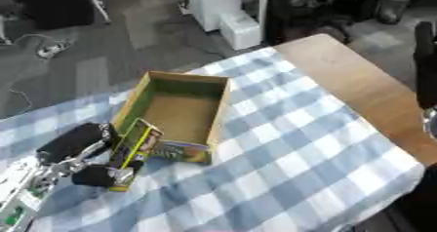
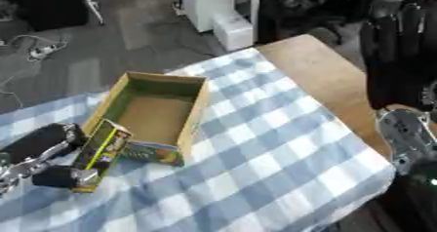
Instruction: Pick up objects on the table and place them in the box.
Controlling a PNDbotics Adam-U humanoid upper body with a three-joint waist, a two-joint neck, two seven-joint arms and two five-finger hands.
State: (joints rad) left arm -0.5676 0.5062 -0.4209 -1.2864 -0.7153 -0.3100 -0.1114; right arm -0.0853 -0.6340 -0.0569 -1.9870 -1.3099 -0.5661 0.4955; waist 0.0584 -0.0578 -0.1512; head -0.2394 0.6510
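Left hand (image 1: 81, 150) sat nearest in the left eye view, at the bench's near-left corner, fingers curled round a green-and-yellow packet (image 1: 134, 153) held upright against the box's (image 1: 220, 113) near wall. Box looked empty, so nothing was placed. Right eye view showed the right hand (image 2: 409, 138) by the right edge; whether spread or curled, I couldn't tell.

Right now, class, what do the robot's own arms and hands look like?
The left hand is mostly black, with blocky fingers and silver metal at the joints; its forearm is pale silver with small green markings. The right arm is a dark, near-black column at the right edge, ending in a rounded silver-grey joint. No loose cables show on either arm.
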